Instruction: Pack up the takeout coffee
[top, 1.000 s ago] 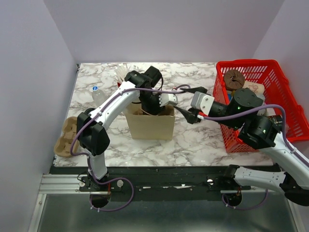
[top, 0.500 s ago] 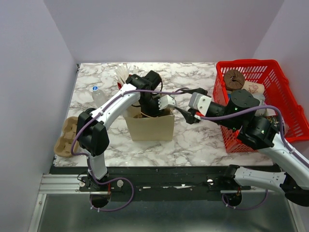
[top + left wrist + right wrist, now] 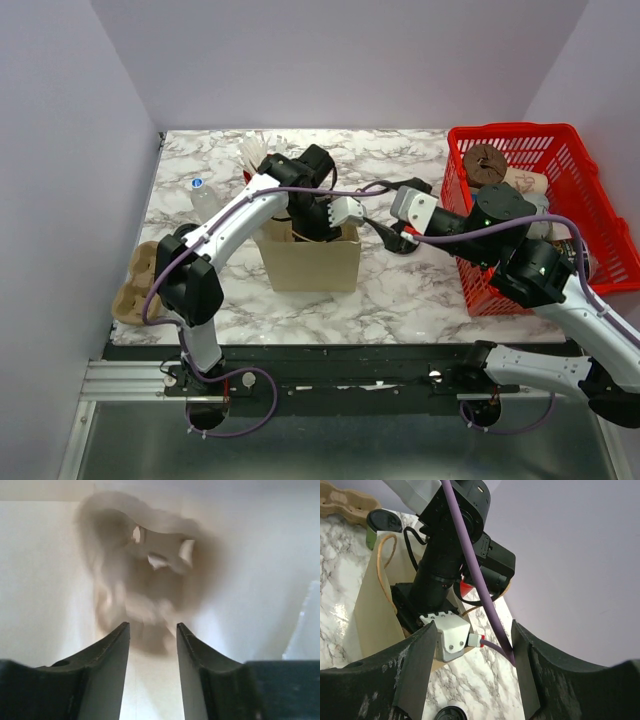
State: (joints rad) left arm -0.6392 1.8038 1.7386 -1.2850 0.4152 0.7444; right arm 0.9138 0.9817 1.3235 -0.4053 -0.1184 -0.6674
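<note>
Left hand (image 3: 152, 626), fingers apart and empty, is deep in the paper bag (image 3: 310, 262), while the takeout coffee (image 3: 371, 536) stands outside on the bench (image 3: 400, 290) beyond it; lifting out may snag and topple the bag.

Parted end effector (image 3: 152, 626) faces blurred crumpled pale shape (image 3: 150, 570).

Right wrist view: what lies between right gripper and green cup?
The bag, with the left arm in it, separates right gripper from cup, per the right wrist view.
</note>
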